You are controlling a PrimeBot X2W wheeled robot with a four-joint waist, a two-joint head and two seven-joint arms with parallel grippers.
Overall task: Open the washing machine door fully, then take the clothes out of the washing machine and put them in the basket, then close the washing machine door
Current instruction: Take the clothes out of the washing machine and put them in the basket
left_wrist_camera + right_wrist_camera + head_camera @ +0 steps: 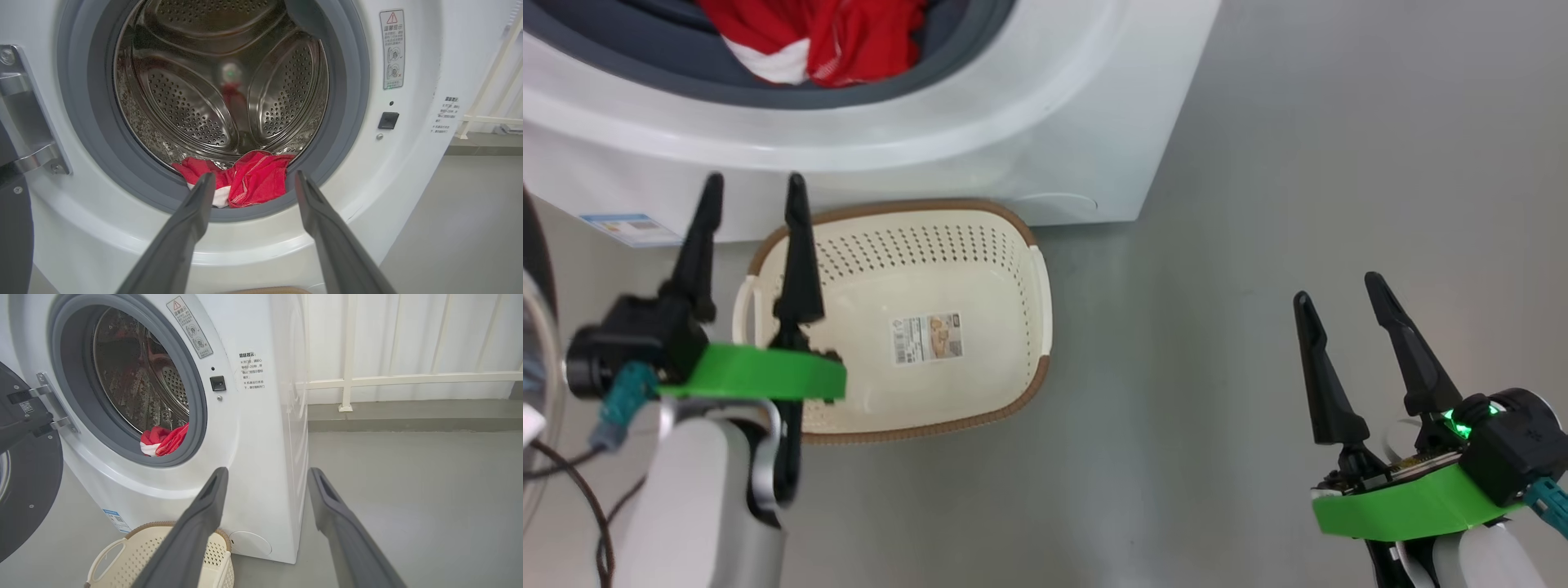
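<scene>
The white washing machine stands with its black round door swung open to the left. Red clothes with a white band lie at the drum's front lip, also seen as clothes and clothes. The cream basket sits empty on the floor right below the opening. My left gripper hangs open above the basket's left side, fingers pointing at the machine; in its wrist view the left gripper frames the clothes from a distance. My right gripper is open over bare floor to the right.
Grey floor spreads to the right of the machine. A white railing and pale wall stand behind. The door hinge is on the machine's left. A dark cable hangs by my left arm.
</scene>
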